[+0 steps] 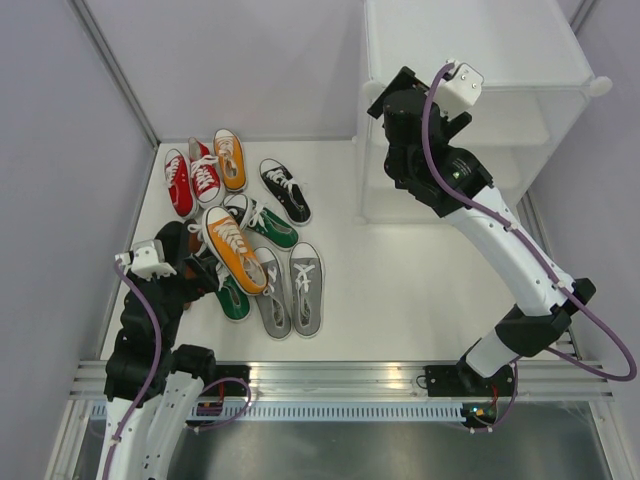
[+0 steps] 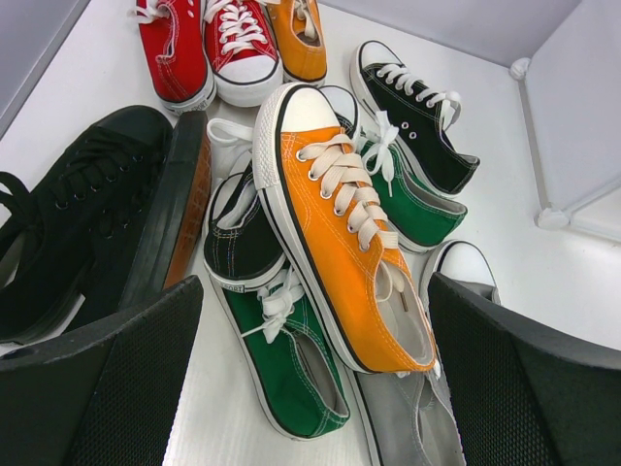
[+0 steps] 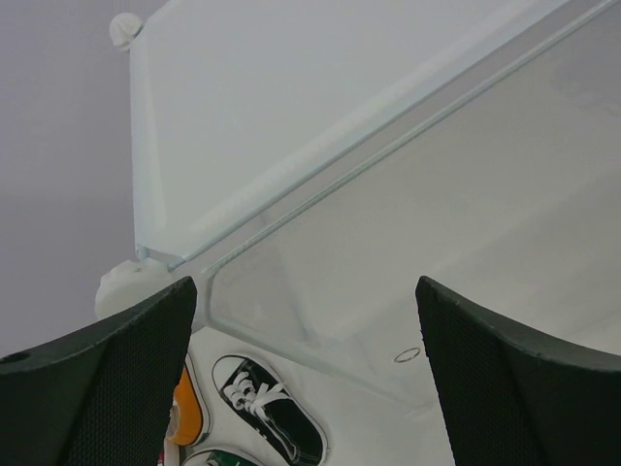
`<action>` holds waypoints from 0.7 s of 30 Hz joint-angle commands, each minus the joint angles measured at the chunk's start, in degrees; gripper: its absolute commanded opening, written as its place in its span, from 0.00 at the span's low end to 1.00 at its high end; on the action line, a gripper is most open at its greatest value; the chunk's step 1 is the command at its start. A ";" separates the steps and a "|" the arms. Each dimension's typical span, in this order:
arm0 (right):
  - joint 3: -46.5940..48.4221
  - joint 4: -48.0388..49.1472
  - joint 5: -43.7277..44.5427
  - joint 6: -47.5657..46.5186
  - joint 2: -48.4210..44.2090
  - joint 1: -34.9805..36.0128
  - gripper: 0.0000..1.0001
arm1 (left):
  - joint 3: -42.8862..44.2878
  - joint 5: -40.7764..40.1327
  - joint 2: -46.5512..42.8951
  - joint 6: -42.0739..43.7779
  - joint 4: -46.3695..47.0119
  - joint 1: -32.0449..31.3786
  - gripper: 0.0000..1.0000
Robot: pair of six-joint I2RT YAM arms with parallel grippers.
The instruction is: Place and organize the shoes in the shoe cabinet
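1. The shoes (image 1: pixel 245 235) lie in a loose heap on the left half of the table (image 1: pixel 400 290). All are outside the cabinet (image 1: pixel 480 110), which stands at the far right corner.
2. An orange shoe (image 2: pixel 340 223) lies on top, across a green shoe (image 2: pixel 281 374) and a black shoe (image 2: pixel 243 243). The red pair (image 1: pixel 192 178) is nearest the far left corner, and the grey pair (image 1: pixel 290 290) lies toward the near edge.
3. The left gripper (image 2: pixel 310 388) hangs over the heap, fingers apart, holding nothing.
4. The right gripper (image 3: pixel 306 379) is raised beside the cabinet's left side, fingers apart and empty.

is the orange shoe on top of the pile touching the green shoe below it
Touching. The left wrist view shows the orange shoe lying across the green shoe, its sole resting on the green upper.
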 commanded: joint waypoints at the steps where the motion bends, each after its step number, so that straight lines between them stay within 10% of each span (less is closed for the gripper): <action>1: 0.60 0.42 4.05 1.93 1.04 -0.14 0.98 | -0.38 -0.37 -0.67 -1.91 2.03 -0.16 1.00; 21: 2.00 -0.46 4.59 7.03 2.27 0.56 0.98 | -0.38 -0.46 -1.20 -1.91 1.85 -0.16 1.00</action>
